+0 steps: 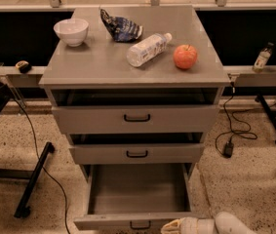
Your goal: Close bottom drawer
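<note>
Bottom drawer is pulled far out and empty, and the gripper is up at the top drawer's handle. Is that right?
Not quite. The gripper is not at the handle of the top drawer; the camera view shows it low down, at the right end of the front of the bottom drawer. The rest stands: that drawer is pulled far out and empty.

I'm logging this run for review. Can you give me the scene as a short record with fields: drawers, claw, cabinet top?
bottom drawer: pulled far out
top drawer: slightly ajar
middle drawer: slightly ajar
claw: at the picture's lower edge, by the bottom drawer's front, just right of its handle
cabinet top: white bowl, crumpled bag, bottle on its side, apple
task state: not yet closed
</note>
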Robot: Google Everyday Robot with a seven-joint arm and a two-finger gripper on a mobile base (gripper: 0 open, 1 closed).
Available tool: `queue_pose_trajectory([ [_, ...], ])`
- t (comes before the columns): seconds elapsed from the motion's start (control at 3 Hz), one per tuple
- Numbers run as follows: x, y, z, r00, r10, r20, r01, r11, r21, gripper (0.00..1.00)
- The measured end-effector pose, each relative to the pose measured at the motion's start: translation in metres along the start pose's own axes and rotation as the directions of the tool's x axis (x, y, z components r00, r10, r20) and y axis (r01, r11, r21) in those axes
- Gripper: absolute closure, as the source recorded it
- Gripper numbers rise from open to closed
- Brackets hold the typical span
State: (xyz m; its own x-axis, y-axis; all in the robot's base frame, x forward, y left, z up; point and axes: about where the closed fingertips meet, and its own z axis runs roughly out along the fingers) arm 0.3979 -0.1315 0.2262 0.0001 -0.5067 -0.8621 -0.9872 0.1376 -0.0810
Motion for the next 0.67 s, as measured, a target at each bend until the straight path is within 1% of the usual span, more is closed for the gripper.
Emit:
queue_pose_trajectory([
  [0.33, 0.001, 0.002, 0.001, 1.000, -0.005, 0.002, 0.005, 1.0000, 0.004, 1.00],
  [0.67, 0.020, -0.004, 0.008, 0.998, -0.047, -0.031, 0.047, 0.9988, 0.011, 1.00],
])
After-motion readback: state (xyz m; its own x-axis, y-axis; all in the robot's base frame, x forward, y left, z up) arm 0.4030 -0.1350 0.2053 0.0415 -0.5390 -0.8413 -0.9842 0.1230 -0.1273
